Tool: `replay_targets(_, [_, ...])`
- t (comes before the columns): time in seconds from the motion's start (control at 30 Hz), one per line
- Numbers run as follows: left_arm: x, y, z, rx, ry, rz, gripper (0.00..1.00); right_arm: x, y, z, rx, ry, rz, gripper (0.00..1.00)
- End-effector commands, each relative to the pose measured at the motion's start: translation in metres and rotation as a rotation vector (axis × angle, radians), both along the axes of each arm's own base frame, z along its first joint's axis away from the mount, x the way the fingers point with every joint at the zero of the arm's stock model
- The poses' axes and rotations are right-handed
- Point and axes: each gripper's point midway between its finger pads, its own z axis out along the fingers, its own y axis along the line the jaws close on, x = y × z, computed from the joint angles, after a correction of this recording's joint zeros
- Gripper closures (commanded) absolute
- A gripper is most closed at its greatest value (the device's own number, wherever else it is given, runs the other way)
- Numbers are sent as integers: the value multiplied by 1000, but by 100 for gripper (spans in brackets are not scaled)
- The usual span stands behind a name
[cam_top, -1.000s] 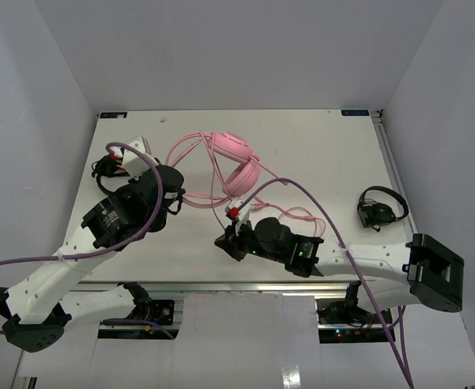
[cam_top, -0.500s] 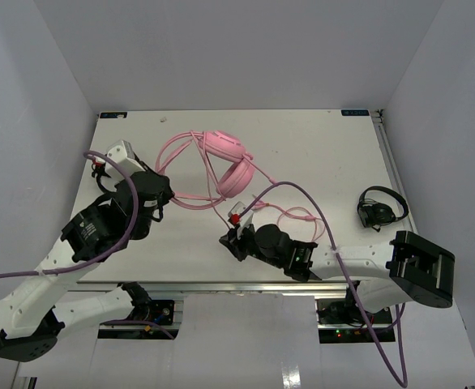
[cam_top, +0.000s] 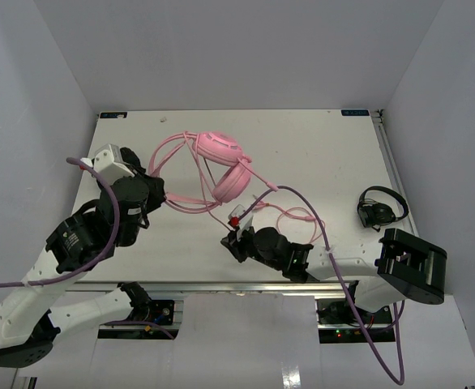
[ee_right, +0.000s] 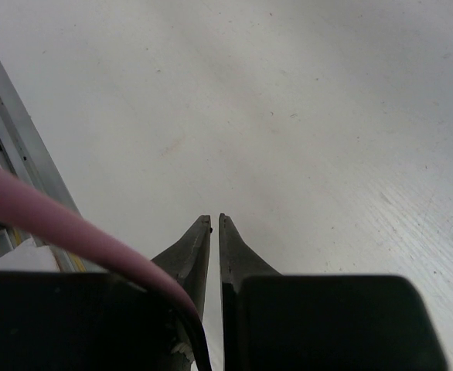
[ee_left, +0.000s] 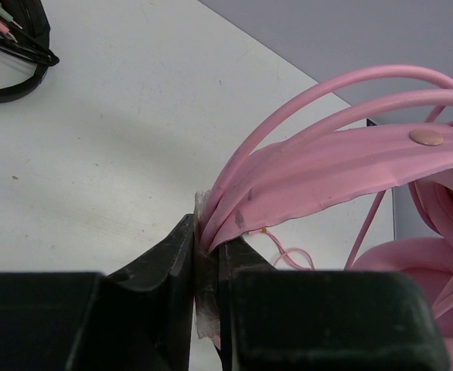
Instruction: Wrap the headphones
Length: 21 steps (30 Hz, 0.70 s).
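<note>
The pink headphones are lifted off the table at the back middle, ear cups hanging. My left gripper is shut on the pink headband, which sticks out from between the jaws in the left wrist view together with loops of pink cable. The thin pink cable trails in loose loops on the table toward the right. My right gripper is low over the table near the front edge. Its jaws are closed on the thin pink cable.
A small black headset lies at the right edge of the table. Another black headset lies at the left, mostly hidden by my left arm in the top view. A white camera with a red plug sits on my right gripper.
</note>
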Motion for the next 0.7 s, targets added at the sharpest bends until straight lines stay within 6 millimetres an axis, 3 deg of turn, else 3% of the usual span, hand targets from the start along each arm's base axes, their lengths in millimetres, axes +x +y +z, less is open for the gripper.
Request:
replay_targets(0.0, [-3,6,44,-170,-113,27,100,7,-3,12,49,-31,-44,85])
replay_targets(0.47, [-14,9,61,-201,-141,-31,100,15,-10,-11,20,12,-34,85])
replay_targets(0.67, [-20,13,69,-186,-156,-54,100,22,-24,-25,6,40,-66,92])
